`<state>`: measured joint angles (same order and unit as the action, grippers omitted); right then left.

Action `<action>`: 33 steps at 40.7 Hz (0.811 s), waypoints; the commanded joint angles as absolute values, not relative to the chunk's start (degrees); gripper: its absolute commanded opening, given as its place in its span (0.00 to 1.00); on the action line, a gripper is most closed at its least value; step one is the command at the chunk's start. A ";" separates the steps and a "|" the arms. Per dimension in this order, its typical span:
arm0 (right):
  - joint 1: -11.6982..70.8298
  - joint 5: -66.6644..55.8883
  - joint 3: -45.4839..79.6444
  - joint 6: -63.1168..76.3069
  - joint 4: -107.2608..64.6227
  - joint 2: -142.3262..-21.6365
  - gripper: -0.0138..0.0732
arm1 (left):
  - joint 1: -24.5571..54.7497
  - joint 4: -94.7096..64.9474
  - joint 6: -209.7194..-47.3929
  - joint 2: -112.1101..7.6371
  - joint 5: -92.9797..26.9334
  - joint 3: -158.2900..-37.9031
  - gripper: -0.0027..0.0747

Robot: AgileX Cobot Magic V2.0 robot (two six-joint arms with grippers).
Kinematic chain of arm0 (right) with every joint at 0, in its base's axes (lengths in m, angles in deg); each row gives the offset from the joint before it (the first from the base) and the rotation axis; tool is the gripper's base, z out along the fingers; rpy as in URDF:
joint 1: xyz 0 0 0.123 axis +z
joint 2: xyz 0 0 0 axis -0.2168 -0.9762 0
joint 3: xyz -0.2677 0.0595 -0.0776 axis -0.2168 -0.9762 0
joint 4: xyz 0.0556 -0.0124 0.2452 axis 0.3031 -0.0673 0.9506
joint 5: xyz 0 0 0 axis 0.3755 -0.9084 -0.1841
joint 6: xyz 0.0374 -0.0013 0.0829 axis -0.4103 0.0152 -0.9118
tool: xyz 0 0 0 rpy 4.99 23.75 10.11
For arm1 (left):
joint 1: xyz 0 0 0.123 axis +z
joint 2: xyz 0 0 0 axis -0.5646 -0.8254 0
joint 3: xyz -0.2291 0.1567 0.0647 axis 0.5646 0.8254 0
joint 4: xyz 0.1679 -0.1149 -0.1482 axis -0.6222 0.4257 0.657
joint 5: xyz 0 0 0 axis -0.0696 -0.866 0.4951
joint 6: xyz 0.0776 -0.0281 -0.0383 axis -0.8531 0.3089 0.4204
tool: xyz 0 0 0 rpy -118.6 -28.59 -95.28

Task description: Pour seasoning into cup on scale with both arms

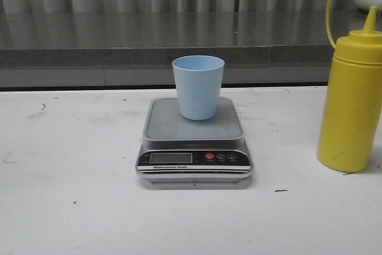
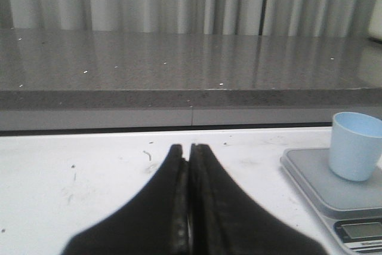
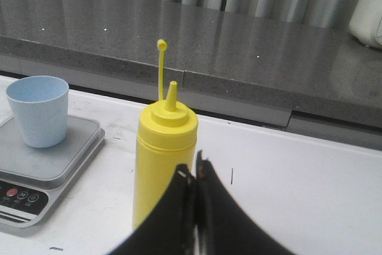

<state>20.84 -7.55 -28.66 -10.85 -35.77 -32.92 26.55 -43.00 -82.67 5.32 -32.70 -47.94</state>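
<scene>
A pale blue cup [image 1: 199, 86] stands upright on the silver-grey scale [image 1: 195, 138] in the middle of the white table; both also show in the left wrist view, cup [image 2: 354, 146] and scale [image 2: 328, 186], and in the right wrist view, cup [image 3: 38, 110] and scale [image 3: 42, 171]. A tall yellow seasoning bottle [image 1: 351, 108] stands at the right, its cap off on its strap. Neither gripper shows in the front view. My left gripper [image 2: 186, 147] is shut and empty over bare table left of the scale. My right gripper [image 3: 194, 168] is shut and empty, just in front of the bottle [image 3: 162, 159].
A grey stone ledge [image 1: 119, 49] runs along the back of the table, with a corrugated wall behind it. A white appliance [image 3: 367, 16] stands on the ledge at the far right.
</scene>
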 commanded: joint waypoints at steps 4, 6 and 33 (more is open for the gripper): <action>20.56 -2.97 -26.53 -10.29 -36.36 -33.45 0.08 | 31.96 -41.05 -82.13 6.62 -26.53 -43.87 0.01; 20.56 -3.02 -26.53 -10.29 -36.36 -33.45 0.08 | 33.26 -41.05 -82.13 6.64 -25.94 -42.22 0.01; 20.56 -2.97 -26.53 -10.29 -36.36 -33.45 0.08 | 35.28 -41.05 -82.13 6.53 -25.64 -39.10 0.01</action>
